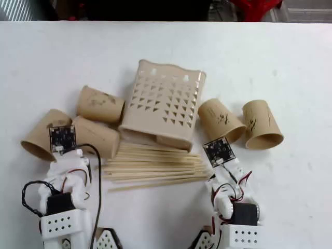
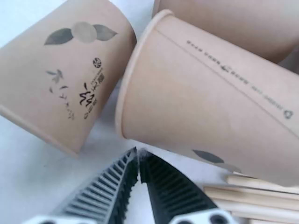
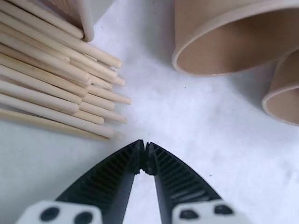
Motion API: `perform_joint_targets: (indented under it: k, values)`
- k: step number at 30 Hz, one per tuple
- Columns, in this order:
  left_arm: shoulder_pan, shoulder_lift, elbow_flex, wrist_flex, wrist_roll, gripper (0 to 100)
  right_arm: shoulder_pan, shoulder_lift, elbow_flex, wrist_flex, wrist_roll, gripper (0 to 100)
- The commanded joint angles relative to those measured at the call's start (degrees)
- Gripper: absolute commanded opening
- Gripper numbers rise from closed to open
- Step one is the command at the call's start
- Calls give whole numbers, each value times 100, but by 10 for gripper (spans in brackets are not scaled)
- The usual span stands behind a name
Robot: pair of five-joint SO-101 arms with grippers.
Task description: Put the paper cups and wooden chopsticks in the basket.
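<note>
1. The left arm is crouching low at the table's near edge. The left gripper is pressing its jaws together on nothing, with its tips just short of two paper cups.
2. The right arm is crouching likewise. The right gripper is closed and empty, and is pointing at bare table beside the stick ends.
3. The wooden chopsticks are lying in a loose bundle between the arms.
4. The basket is lying flat just beyond, touching the bundle. Three paper cups are lying on their sides to its left and two to its right.
5. The white table is running back to a dark room, where a red object is showing.
</note>
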Motion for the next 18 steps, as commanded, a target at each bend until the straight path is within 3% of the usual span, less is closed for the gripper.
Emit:
perform_joint_targets:
  k: [1, 18]
  values:
    - [-4, -48, -26, 35, 0, 35, 40, -22, 44, 22, 62, 18]
    - [-4, -48, -26, 35, 0, 35, 40, -22, 44, 22, 62, 18]
